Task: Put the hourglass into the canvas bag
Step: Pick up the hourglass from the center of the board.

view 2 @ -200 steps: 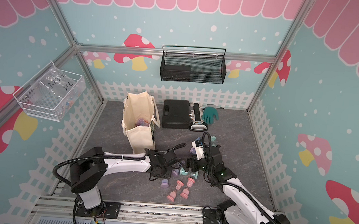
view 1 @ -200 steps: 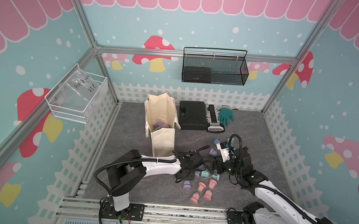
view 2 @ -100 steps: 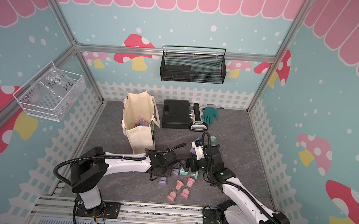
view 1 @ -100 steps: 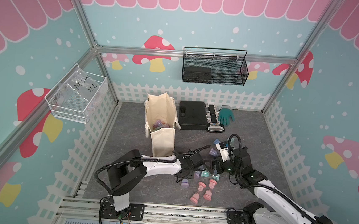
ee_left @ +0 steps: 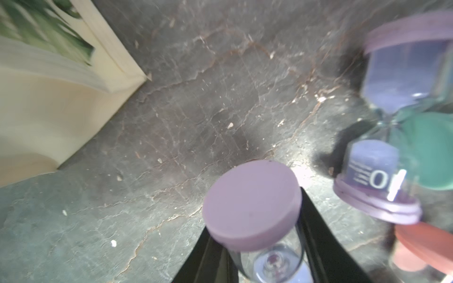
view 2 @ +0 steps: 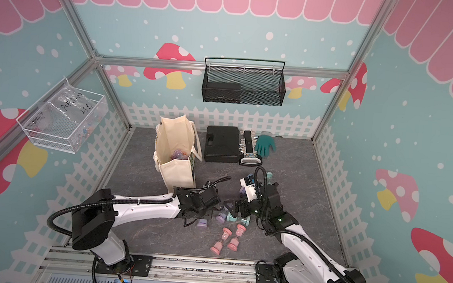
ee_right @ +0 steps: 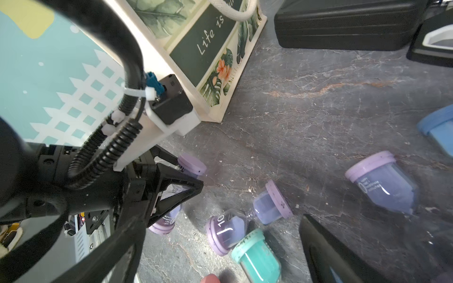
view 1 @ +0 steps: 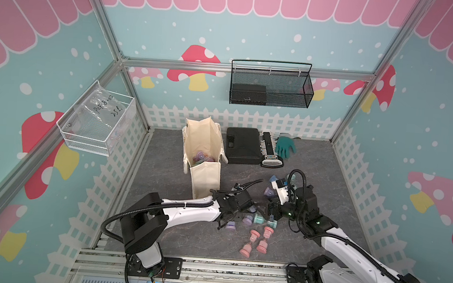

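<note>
Grip is on the left side only: the left hand (ee_left: 259, 245) is closed firmly on the glass of a purple hourglass (ee_left: 250, 201), with its black fingers (ee_left: 323, 245) pressing either side just under the lilac cap. The held hourglass sits low at the grey tabletop (view 1: 162, 175), near the front corner of the canvas bag (view 1: 205, 179) but not touching it. Whether it is lifted clear I cannot tell. The bag stands upright with its mouth open, and coloured hourglasses (view 1: 202, 157) are already inside. The right hand (view 1: 271, 210) is spread wide and holds nothing. It hangs above a teal hourglass (view 1: 259, 219) and a second purple hourglass (ee_right: 247, 220), both lying on their sides. Two pink hourglasses (view 1: 253, 241) lie nearer the robot's base.
</note>
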### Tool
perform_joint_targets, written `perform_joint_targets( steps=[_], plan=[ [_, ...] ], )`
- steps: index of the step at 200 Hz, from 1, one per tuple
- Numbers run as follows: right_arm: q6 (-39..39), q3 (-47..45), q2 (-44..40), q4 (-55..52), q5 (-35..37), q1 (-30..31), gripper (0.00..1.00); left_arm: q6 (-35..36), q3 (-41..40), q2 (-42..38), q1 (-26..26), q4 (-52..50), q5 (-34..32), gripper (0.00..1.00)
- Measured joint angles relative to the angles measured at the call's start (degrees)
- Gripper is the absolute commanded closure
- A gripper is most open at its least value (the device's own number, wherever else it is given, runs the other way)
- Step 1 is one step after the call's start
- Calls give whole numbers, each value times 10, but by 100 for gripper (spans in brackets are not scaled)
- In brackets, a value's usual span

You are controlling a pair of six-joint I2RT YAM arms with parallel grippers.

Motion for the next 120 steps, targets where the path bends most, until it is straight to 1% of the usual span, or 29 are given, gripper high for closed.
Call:
perform_joint_targets(
  steps=[69, 120],
  plan=[
    [-10, 7, -24, 22, -22, 0, 0, 64, 3, -85, 16, -9, 0, 67],
    [-10, 26, -25, 53, -31, 0, 0, 115, 41, -139, 36, -28, 0, 68]
  ],
)
